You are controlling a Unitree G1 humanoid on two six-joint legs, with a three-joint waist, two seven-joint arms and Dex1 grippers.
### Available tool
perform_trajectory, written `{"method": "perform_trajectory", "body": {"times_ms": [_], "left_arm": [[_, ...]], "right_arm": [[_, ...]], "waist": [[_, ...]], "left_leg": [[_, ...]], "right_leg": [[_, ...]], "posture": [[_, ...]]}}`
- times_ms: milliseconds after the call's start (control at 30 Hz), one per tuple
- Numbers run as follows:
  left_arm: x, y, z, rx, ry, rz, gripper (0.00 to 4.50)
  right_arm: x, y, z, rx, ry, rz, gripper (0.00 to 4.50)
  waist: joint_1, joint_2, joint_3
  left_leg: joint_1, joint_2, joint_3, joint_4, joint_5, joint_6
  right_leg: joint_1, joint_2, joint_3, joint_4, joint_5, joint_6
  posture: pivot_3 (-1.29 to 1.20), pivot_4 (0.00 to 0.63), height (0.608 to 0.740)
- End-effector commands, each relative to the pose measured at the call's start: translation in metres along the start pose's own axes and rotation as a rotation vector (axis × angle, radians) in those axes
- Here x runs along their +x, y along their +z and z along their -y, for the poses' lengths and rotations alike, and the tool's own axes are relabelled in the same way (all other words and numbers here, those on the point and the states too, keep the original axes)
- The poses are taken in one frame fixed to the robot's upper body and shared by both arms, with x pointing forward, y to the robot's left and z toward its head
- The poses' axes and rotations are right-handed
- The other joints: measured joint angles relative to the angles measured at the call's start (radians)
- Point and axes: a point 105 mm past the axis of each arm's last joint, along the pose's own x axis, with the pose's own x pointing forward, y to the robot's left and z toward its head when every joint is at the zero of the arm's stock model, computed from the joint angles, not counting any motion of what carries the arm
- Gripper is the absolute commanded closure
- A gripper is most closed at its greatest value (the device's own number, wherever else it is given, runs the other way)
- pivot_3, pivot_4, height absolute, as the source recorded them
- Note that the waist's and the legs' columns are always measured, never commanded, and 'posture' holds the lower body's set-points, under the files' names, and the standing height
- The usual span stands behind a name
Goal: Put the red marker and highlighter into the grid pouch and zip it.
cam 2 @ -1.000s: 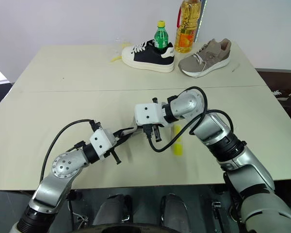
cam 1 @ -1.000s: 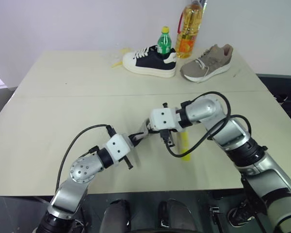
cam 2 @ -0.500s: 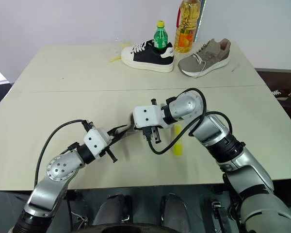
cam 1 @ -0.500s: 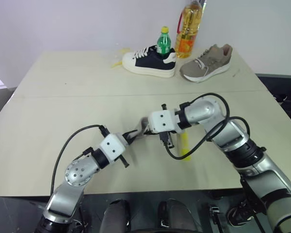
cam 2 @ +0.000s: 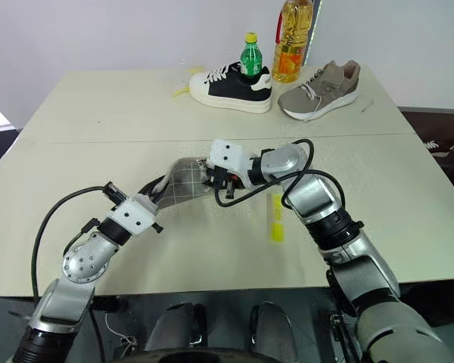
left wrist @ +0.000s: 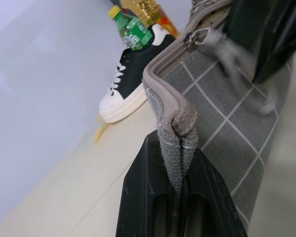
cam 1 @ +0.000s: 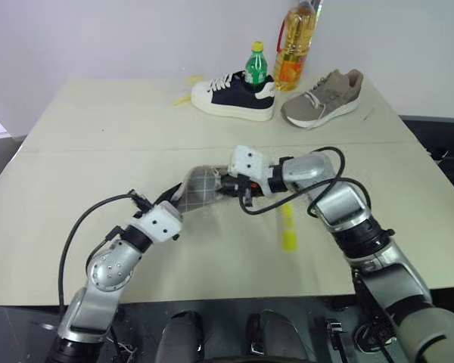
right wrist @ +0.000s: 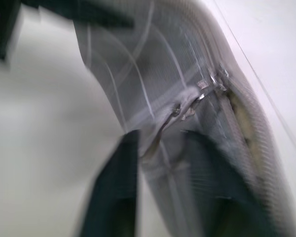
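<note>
Between our arms the grid pouch [cam 1: 200,185] hangs, left gripper [left wrist: 175,163] clenching its corner, right gripper [right wrist: 163,163] parted around the zipper end [right wrist: 200,91], highlighter [cam 1: 288,227] beneath our right arm.

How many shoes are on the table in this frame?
2. A black-and-white sneaker sits at the table's far edge beside a green bottle; a tan sneaker lies to its right, near the oil bottle. None looks hidden.
</note>
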Motion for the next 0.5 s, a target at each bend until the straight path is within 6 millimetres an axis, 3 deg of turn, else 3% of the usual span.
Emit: {"method": "perform_trajectory", "body": {"times_ms": [33,467,500], "left_arm": [[-0.0015,0.0043,0.0035,0.018,0.016,0.018,4.5],[-0.0025,0.0053,0.0064,0.07,0.034,0.031,4.5],[-0.0025,0.0055,0.0064,0.075,0.033,0.032,4.5]], "right_arm": [[-0.01,0.0065,0.0016,0.145,-0.022,0.064,1.62],[-0.0119,0.014,0.0063,0.551,-0.059,0.145,1.62],[-0.0109,0.0138,0.0072,0.574,-0.067,0.145,1.84]], "waist": [[0.001,0.0,0.0],[0.0,0.0,0.0],[0.0,0.0,0.0]], "left_leg": [[0.0,0.0,0.0,0.0,0.0,0.0],[0.0,0.0,0.0,0.0,0.0,0.0],[0.0,0.0,0.0,0.0,0.0,0.0]], "right_leg": [[0.0,0.0,0.0,0.0,0.0,0.0],[-0.001,0.0,0.0,0.0,0.0,0.0],[-0.001,0.0,0.0,0.0,0.0,0.0]], "posture": [[0.0,0.15,0.702],[0.0,0.15,0.702],[0.0,0.15,0.702]]}}
